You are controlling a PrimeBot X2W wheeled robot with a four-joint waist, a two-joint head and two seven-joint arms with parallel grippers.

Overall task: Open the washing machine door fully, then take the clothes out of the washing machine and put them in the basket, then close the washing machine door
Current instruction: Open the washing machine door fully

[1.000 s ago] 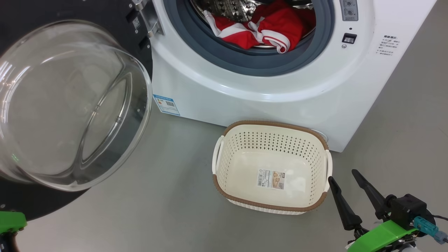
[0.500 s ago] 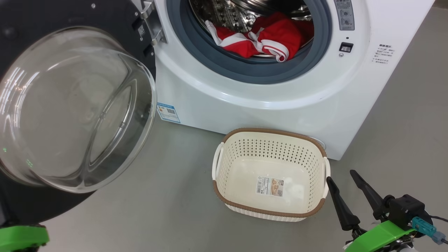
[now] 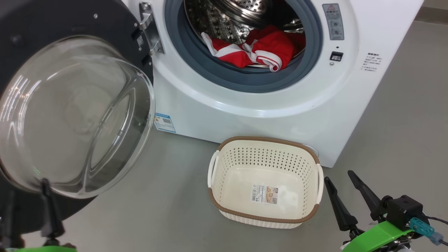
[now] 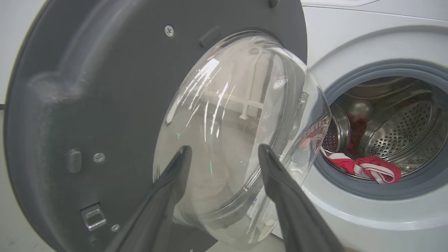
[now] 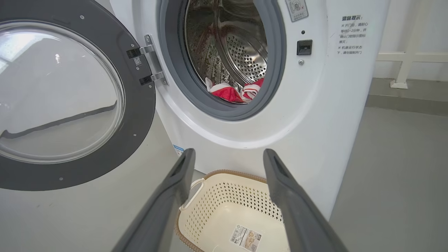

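Note:
The white washing machine (image 3: 245, 115) stands ahead with its mouth uncovered. Its door (image 3: 70, 115), dark-rimmed with a bulging glass bowl, hangs swung out to the left. The clothes (image 3: 260, 49), red with white stripes, lie at the drum's front lip. On the floor before the machine sits the basket (image 3: 266, 140), with just a paper label inside. My left gripper (image 3: 26, 187) is open at the lower left, its fingers in front of the glass bowl (image 4: 238, 122) with nothing between them. Right of the basket, my right gripper (image 3: 338, 176) is open and holds nothing.
Grey floor stretches around the machine and the basket. In the right wrist view a white rail (image 5: 409, 56) runs along the wall behind the machine's right side. The door's hinge (image 3: 150, 31) sits at the mouth's left edge.
My left gripper has opened, and its fingers have risen into the head view at the lower left. The head camera has tilted, so machine and basket sit lower. The right gripper stays put.

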